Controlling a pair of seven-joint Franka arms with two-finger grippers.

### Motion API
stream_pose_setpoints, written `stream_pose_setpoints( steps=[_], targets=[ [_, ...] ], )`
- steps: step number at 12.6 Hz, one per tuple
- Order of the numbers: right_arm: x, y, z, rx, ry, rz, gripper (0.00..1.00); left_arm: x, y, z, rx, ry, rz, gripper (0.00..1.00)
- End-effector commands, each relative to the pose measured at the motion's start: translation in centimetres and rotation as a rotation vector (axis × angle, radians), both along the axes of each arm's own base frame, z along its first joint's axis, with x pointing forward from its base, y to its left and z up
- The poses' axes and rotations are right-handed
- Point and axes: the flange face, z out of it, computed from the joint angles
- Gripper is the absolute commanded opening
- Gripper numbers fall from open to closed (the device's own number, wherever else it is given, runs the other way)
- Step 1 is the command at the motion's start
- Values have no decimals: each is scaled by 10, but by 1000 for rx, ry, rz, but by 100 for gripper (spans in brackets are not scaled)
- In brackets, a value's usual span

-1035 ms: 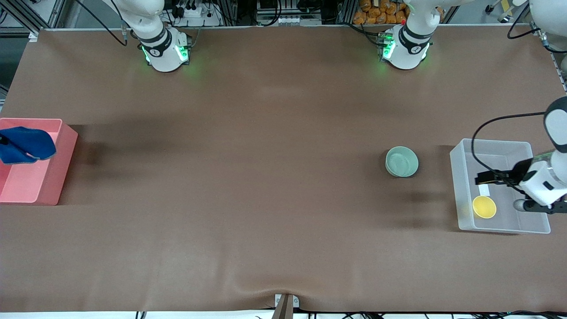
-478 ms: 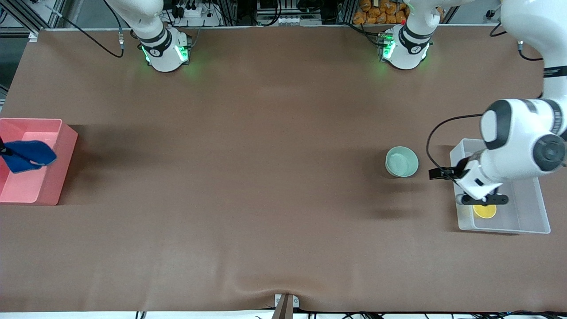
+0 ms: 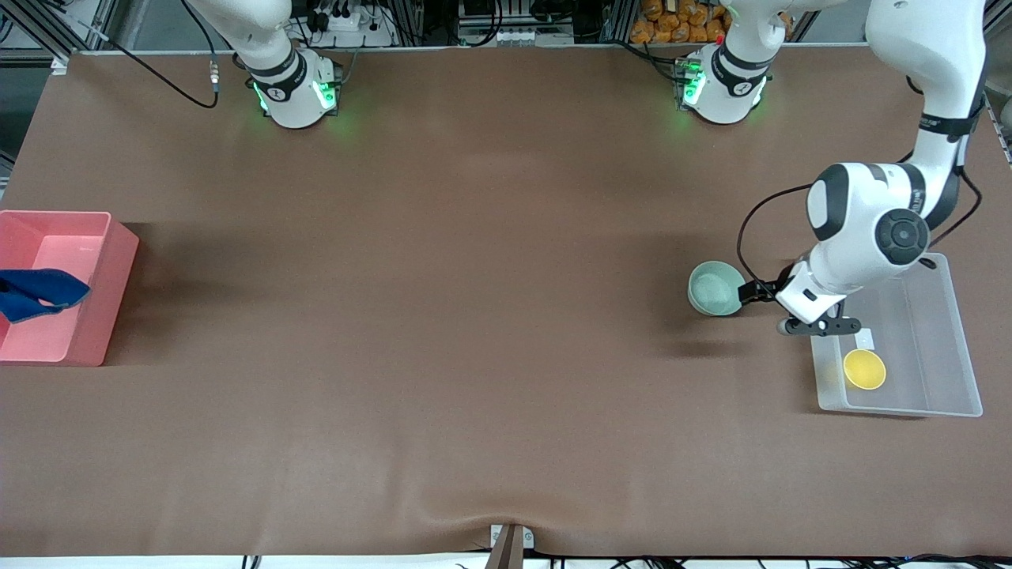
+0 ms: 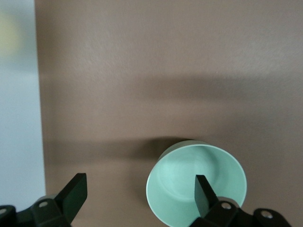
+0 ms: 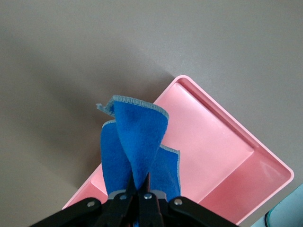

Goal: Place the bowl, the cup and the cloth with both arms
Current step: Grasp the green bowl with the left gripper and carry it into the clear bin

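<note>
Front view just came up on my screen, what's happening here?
The right pincer holds the blue cloth hanging over the pink bin. The left pincer is open above the table, one finger over the green bowl, which sits beside the clear bin. The yellow cup is in that bin.

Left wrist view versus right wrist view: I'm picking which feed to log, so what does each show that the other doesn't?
Only the left wrist view shows the mint-green bowl standing on the brown table, with the left claw open over it, and the clear bin's edge. Only the right wrist view shows the blue cloth pinched in the right claw, hanging over the pink bin. Both share the table surface and their own claw.
</note>
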Motion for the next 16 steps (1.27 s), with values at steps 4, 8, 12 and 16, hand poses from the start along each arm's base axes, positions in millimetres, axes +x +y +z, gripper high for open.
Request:
stream_pose_setpoints(
  steps=[4,8,12,16],
  targets=[
    [-1,-34,-19,-10,-37,45,0,-32,-4,-49,10,-69,18,96],
    [4,-47,-38,-35,-86,85,0,-34,-6,-67,7,-54,21,30],
    [-1,-53,-43,-18,-83,67,0,-29,-6,-58,6,-66,43,0],
    [-6,-63,-77,37,-77,39,0,6,-4,-14,7,-83,94,0]
  ],
)
